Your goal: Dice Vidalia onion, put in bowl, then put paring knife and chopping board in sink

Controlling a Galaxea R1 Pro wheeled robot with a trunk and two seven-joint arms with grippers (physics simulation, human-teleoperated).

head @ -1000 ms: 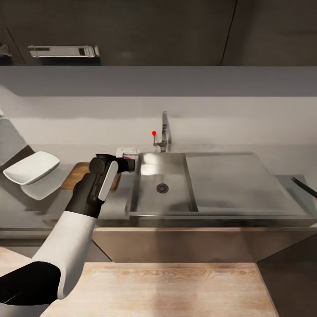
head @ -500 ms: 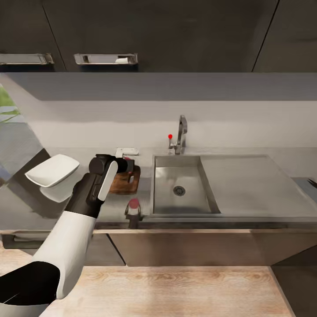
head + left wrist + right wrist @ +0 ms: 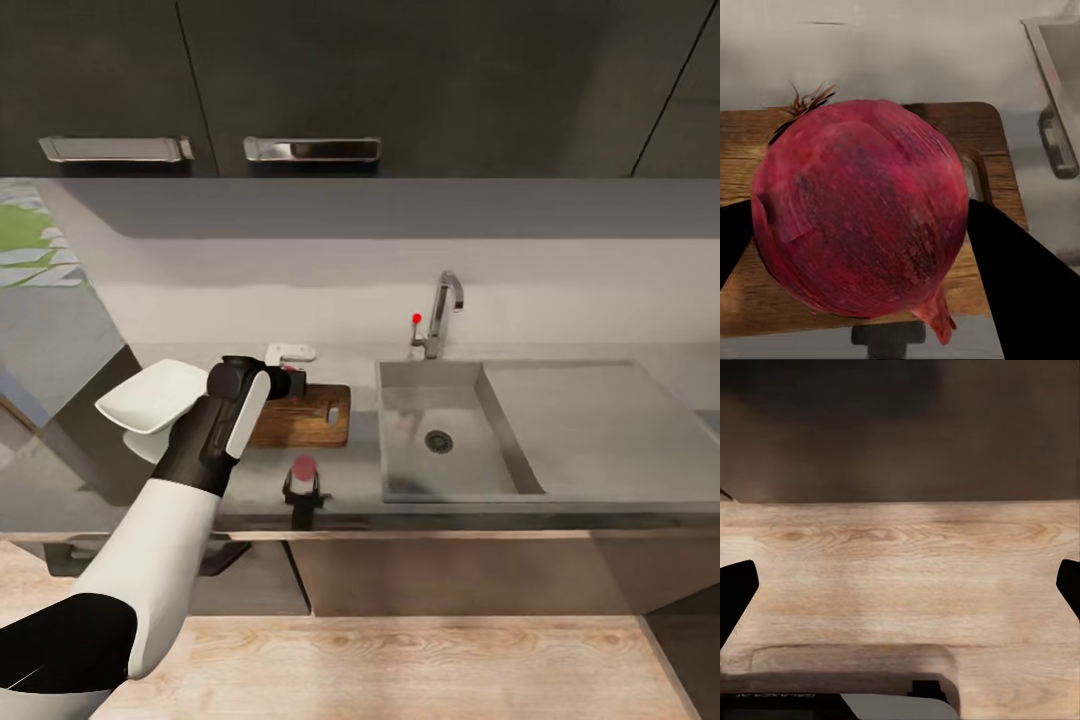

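My left gripper (image 3: 290, 377) is shut on the Vidalia onion (image 3: 292, 370), a reddish-pink bulb held between the black fingers (image 3: 1020, 285) in the left wrist view (image 3: 862, 217). It hangs just above the left part of the chopping board (image 3: 312, 420), whose handle slot (image 3: 975, 176) faces the sink (image 3: 500, 460). The white bowl (image 3: 150, 400) sits left of the board on the countertop (image 3: 250, 490). A small red-and-black reflection of the gripper and onion shows at the counter's front edge. My right gripper (image 3: 900, 585) is open over wooden floor.
The chrome tap (image 3: 442, 310) with its red knob stands behind the basin, and the drainboard (image 3: 610, 420) lies to its right. A small white part of my left gripper shows against the counter behind the board. Dark upper cabinets (image 3: 310, 90) hang overhead.
The whole view has shifted as the camera moved left. The left gripper, still holding the onion, has gone from beside the sink's left rim to above the board.
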